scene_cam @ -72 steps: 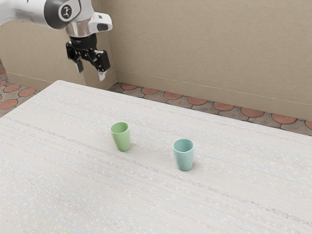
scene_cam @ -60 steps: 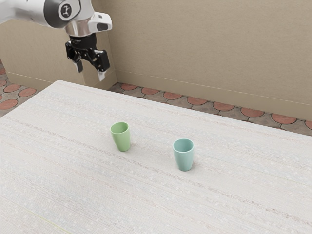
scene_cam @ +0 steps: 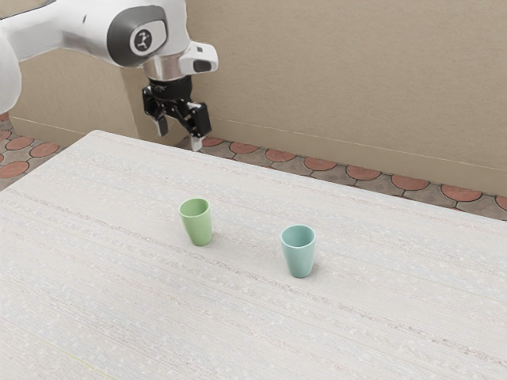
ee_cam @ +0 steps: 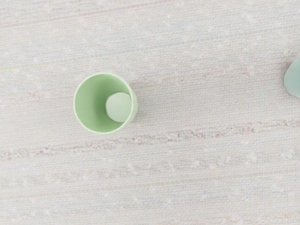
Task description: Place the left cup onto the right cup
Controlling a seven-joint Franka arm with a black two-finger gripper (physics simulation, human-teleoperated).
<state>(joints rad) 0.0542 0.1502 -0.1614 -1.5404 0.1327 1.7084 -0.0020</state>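
Black fingers (scene_cam: 179, 138) spread, empty, high over upright green cup (scene_cam: 196, 221); teal cup (scene_cam: 298, 250) upright nearby on table (scene_cam: 95, 277).

- No legible words, numbers, brand names or signs anywhere.
- One small white emblem on the dark grey round cap (scene_cam: 142, 37) of the arm (scene_cam: 71, 28), at the far left above the table; too small to make out as letters or a figure.
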